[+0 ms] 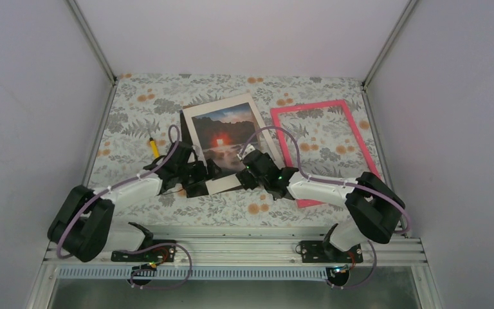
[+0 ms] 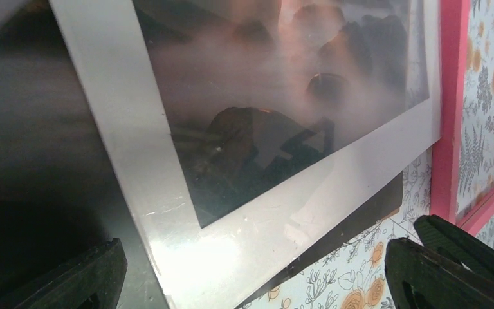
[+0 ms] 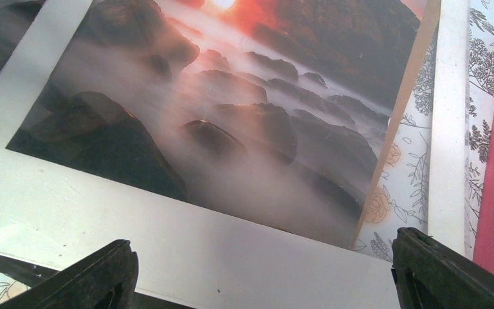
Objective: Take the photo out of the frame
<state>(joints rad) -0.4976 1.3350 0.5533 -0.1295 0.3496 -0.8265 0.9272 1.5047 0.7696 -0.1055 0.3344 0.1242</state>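
Inspection of the bench, left to right. A yellow stick (image 1: 154, 147) lies on the floral tablecloth (image 1: 141, 122) toward the left edge, apart from the work. The left gripper (image 1: 198, 179) hovers at the near-left corner of the photo (image 1: 222, 129), its fingers (image 2: 80, 280) spread wide and holding nothing. The photo lies face up at mid-bench on a dark board (image 2: 360, 224), which shows past its edges. Its long axis runs from the near edge toward the far edge, leaning slightly left. The right gripper (image 1: 249, 166) stands at the photo's near-right corner, fingers (image 3: 87, 277) likewise spread and empty, with the print lying directly ahead of them. The frame (image 1: 309, 106) lies flat toward the right edge, just beside the photo, and the tablecloth shows through its opening. Finding: the photo is out of the frame. Both arms are about equally near its near short edge. Any lift would start there, sliding a finger under the border.
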